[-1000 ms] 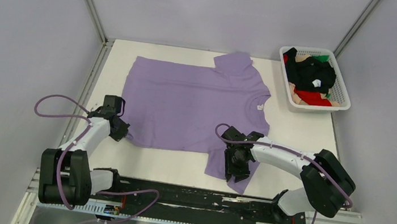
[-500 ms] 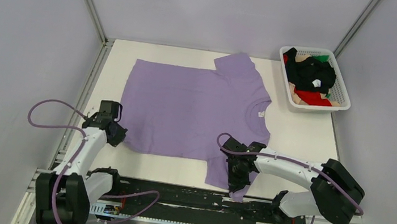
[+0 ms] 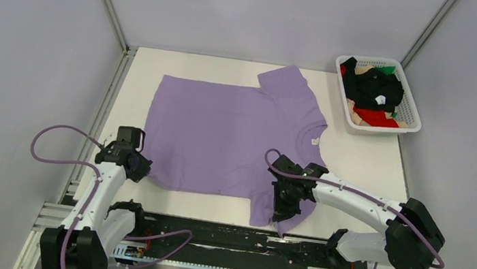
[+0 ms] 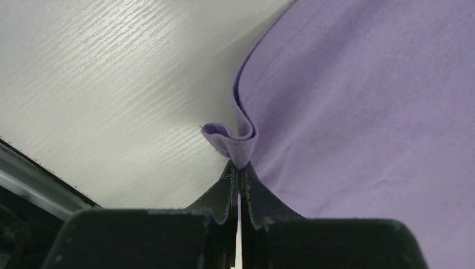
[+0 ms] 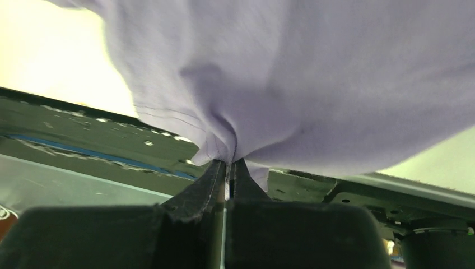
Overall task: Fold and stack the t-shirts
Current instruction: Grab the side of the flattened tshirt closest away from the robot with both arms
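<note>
Pinching the purple t-shirt [image 3: 222, 132] at 7 o'clock, the left gripper [image 4: 240, 168] squeezes its corner tight; the right gripper [image 5: 228, 163] squeezes the 5 o'clock sleeve [image 3: 259, 209]; probably to fold it.

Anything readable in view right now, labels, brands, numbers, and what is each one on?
Nothing can be read in any view.
White neck label on the lavender t-shirt: too small to read.
White tag on the black shirt in the basket: too small to read.
Wrist views: plain lavender cloth, no print showing.
</note>
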Available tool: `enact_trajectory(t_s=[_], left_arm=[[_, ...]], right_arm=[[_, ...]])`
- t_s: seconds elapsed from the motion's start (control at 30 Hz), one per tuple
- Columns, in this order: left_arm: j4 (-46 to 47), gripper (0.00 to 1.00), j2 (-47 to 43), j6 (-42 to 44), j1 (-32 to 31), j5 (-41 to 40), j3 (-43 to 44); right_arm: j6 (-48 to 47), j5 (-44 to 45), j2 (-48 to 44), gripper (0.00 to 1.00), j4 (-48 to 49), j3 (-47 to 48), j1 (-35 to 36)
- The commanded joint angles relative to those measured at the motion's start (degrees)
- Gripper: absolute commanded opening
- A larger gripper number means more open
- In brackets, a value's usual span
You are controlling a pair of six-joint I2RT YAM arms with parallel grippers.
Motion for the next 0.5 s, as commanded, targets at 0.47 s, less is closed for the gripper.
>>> enact_trajectory(t_s=[0.47], left_arm=[[8.28, 0.00, 10.50, 0.38, 0.15, 1.99, 11.36]], right_arm=[[-19.25, -4.24, 3.36, 0.00, 1.57, 18.87, -20.58]])
